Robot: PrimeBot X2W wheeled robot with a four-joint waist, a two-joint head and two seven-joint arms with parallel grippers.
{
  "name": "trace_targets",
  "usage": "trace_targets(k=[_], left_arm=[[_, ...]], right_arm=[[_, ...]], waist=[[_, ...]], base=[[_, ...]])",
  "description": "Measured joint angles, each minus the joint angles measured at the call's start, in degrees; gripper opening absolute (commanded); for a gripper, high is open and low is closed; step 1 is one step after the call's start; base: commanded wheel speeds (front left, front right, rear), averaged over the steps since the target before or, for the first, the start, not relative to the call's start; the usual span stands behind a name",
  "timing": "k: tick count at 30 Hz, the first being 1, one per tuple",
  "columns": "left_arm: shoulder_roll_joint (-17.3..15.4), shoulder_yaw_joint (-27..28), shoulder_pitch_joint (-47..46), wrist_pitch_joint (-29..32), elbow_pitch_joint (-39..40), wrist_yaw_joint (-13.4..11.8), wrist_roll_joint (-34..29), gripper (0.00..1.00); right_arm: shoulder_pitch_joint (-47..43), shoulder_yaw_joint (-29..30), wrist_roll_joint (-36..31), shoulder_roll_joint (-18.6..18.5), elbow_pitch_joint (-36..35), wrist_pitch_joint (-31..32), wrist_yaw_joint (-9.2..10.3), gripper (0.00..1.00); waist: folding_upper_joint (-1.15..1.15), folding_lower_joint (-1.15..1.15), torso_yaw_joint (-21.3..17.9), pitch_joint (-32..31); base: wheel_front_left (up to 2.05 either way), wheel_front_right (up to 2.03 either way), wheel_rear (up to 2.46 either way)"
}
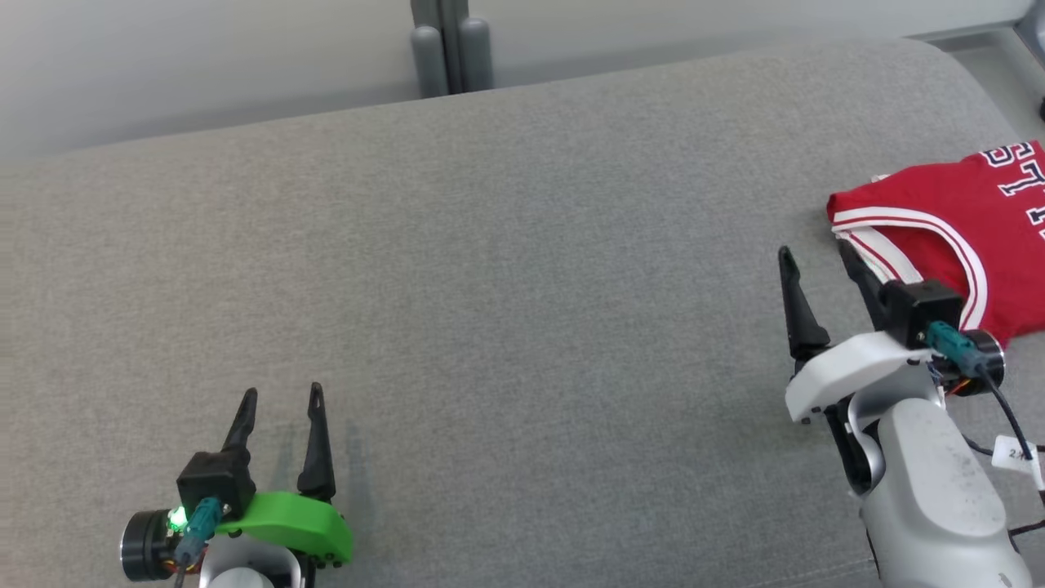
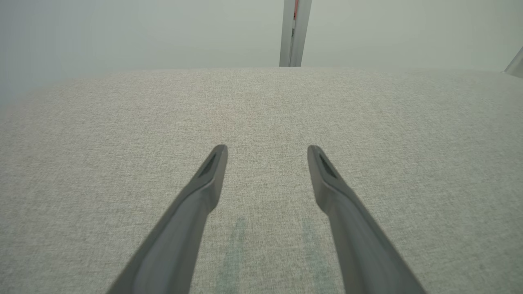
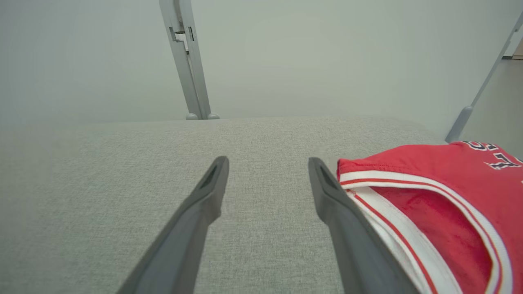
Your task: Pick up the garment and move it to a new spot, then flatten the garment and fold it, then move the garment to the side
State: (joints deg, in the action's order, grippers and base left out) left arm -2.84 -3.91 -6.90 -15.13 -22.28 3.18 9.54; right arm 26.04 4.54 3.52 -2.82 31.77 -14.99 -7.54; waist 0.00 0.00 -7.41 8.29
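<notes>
Grey woven cushion [image 1: 506,269] takes most of what we see, with a pale wall [image 1: 204,65] and a grey post [image 1: 449,49] behind it. On its far right side lies the garment [image 1: 939,220], red and folded to a compact packet, partly cut off by the edge of the head view. Black-and-white lettering [image 1: 1016,175] is on top, and the striped trim [image 3: 392,192] faces our right gripper [image 1: 815,249]. We judge that the folding is done and the garment is already set to the side, so the step in hand is to leave it clean.

The right gripper stands wide, with nothing between its jaws. One finger [image 3: 339,212] is just beside the trim; whether it touches the cloth, we cannot tell. So we should draw this arm straight back along its fingers, at low speed. We should not sweep sideways to the right, because the finger could catch the trim and open the fold. To lift a little first is safer, as such cloth is probably light and may slide easily on this fabric.

The left gripper [image 1: 282,389] is also wide and holds nothing. It hovers over bare cushion, well apart from the garment. We think it needs no move for this step.
</notes>
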Motion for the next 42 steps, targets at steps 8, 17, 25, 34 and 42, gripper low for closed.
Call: trace_targets(k=[8,17,25,34,42], left_arm=[[-0.01,1.21,3.17,0.0,0.78,-0.04,0.51,1.0],[0.0,1.58,5.94,0.0,1.88,1.87,2.31,1.0],[0.45,1.74,6.71,0.05,-1.37,2.04,3.61,0.0],[0.46,2.8,6.66,3.08,-0.88,2.19,13.45,0.0],[0.45,3.68,6.49,5.08,0.33,2.19,21.28,0.0]], right_arm=[[-7.01,-2.3,4.08,0.0,-2.67,0.0,0.01,1.0],[-11.88,-3.15,4.58,0.01,-3.36,0.0,0.01,1.0],[-15.35,-3.14,4.68,0.66,-0.29,0.4,0.0,0.0],[-15.8,-2.31,15.28,0.73,-1.65,3.37,0.0,0.0],[-16.1,-1.96,23.51,0.71,-3.57,5.17,0.0,0.0]], waist=[[0.0,0.0,3.64,-3.82],[0.0,0.0,5.86,-7.43],[0.0,0.0,6.06,-7.89],[0.0,0.0,6.16,-7.93],[0.0,0.0,6.25,-7.95]], base=[[0.0,0.0,0.0],[0.0,0.0,0.0],[0.0,0.0,0.0],[0.0,0.0,0.0],[0.0,0.0,0.0]])
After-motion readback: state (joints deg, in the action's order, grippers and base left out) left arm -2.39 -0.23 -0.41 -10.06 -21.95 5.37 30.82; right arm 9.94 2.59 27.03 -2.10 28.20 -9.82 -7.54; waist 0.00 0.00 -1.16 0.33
